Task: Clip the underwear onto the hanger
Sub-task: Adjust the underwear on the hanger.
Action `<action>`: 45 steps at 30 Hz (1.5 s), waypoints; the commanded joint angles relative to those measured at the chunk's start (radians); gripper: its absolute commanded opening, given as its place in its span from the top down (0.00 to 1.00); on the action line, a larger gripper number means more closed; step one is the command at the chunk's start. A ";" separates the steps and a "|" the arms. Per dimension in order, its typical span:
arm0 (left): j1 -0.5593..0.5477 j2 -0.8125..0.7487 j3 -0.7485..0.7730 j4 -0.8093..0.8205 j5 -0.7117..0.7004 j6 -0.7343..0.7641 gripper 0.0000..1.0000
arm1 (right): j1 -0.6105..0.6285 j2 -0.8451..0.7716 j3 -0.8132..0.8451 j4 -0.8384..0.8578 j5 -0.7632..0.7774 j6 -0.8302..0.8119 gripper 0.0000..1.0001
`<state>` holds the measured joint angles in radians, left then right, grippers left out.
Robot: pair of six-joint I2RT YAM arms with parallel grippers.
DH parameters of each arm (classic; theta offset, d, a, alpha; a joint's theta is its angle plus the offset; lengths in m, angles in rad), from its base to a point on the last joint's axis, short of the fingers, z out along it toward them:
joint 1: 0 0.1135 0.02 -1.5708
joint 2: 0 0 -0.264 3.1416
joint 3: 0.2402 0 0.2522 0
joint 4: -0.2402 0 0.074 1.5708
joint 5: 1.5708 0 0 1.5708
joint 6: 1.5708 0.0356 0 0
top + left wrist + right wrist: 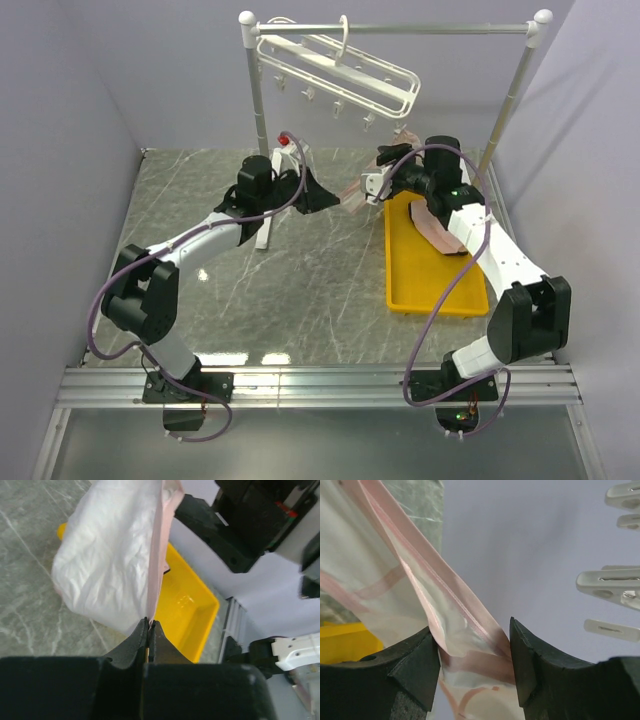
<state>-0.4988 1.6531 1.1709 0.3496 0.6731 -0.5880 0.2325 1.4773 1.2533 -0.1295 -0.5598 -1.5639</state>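
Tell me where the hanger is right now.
In the top view the hanger hangs tilted from the grey rail at the back, hooked left of the rail's middle, its clips dangling below.

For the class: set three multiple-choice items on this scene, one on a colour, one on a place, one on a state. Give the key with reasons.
1. The tray is
A. blue
B. yellow
C. green

2. The hanger is
A. hung on the rail
B. lying in the tray
C. under the tray

3. The left gripper is
A. open and empty
B. shut on the underwear
C. shut on a clip

Key:
1 B: the tray shows yellow in the top and left wrist views.
2 A: the hanger's hook sits over the rail, above the table's far end.
3 B: in the left wrist view the fingers are closed on the fabric's edge.
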 commanded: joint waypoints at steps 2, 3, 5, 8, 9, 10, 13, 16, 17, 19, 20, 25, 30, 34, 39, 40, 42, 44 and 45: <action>-0.004 -0.018 0.052 -0.058 -0.013 0.184 1.00 | -0.010 -0.066 0.138 -0.204 -0.110 0.013 0.40; -0.004 -0.012 0.068 -0.067 -0.015 0.195 1.00 | -0.010 -0.072 0.162 -0.285 -0.127 0.004 0.40; -0.012 -0.009 0.082 -0.078 -0.020 0.218 1.00 | -0.010 -0.093 0.166 -0.340 -0.164 -0.037 0.41; -0.015 -0.004 0.098 -0.080 -0.024 0.226 1.00 | -0.001 -0.101 0.167 -0.415 -0.176 -0.091 0.44; -0.015 -0.004 0.110 -0.086 -0.027 0.231 1.00 | -0.001 -0.098 0.182 -0.477 -0.180 -0.110 0.44; -0.020 -0.001 0.114 -0.092 -0.033 0.241 1.00 | 0.004 -0.097 0.189 -0.507 -0.178 -0.145 0.44; -0.023 0.002 0.127 -0.109 -0.050 0.254 1.00 | 0.014 -0.109 0.186 -0.565 -0.175 -0.191 0.44; -0.027 0.005 0.128 -0.112 -0.067 0.243 1.00 | 0.024 -0.120 0.166 -0.568 -0.142 -0.191 0.44; -0.026 0.007 0.125 -0.106 -0.069 0.237 1.00 | 0.022 -0.108 0.166 -0.575 -0.125 -0.189 0.44; -0.023 0.010 0.118 -0.084 -0.063 0.217 1.00 | 0.016 -0.069 0.178 -0.541 -0.074 -0.121 0.43; -0.024 0.010 0.115 -0.077 -0.063 0.209 1.00 | 0.008 -0.055 0.190 -0.545 -0.068 -0.119 0.43; -0.021 0.045 0.147 -0.115 -0.108 0.203 1.00 | -0.033 -0.058 0.181 -0.444 -0.100 -0.070 0.39; 0.008 0.088 0.147 -0.103 -0.162 0.094 1.00 | -0.030 -0.087 0.178 -0.397 -0.121 -0.007 0.39; 0.028 0.126 0.148 -0.115 -0.256 0.011 1.00 | -0.032 -0.095 0.178 -0.366 -0.109 0.048 0.39; 0.028 0.181 0.173 -0.136 -0.328 -0.071 0.98 | -0.030 -0.120 0.149 -0.346 -0.097 0.050 0.40; 0.025 0.186 0.174 -0.139 -0.339 -0.082 0.98 | -0.030 -0.126 0.147 -0.343 -0.094 0.047 0.40; 0.026 0.201 0.183 -0.130 -0.340 -0.108 0.98 | -0.030 -0.129 0.144 -0.337 -0.091 0.050 0.40; 0.025 0.211 0.194 -0.130 -0.342 -0.110 0.96 | -0.030 -0.132 0.149 -0.338 -0.089 0.053 0.40; 0.026 0.212 0.200 -0.126 -0.339 -0.110 0.94 | -0.030 -0.130 0.150 -0.343 -0.089 0.053 0.40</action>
<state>-0.4694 1.8652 1.3155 0.1997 0.3599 -0.6571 0.2005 1.3773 1.3998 -0.5064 -0.6518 -1.5330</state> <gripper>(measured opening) 0.059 0.600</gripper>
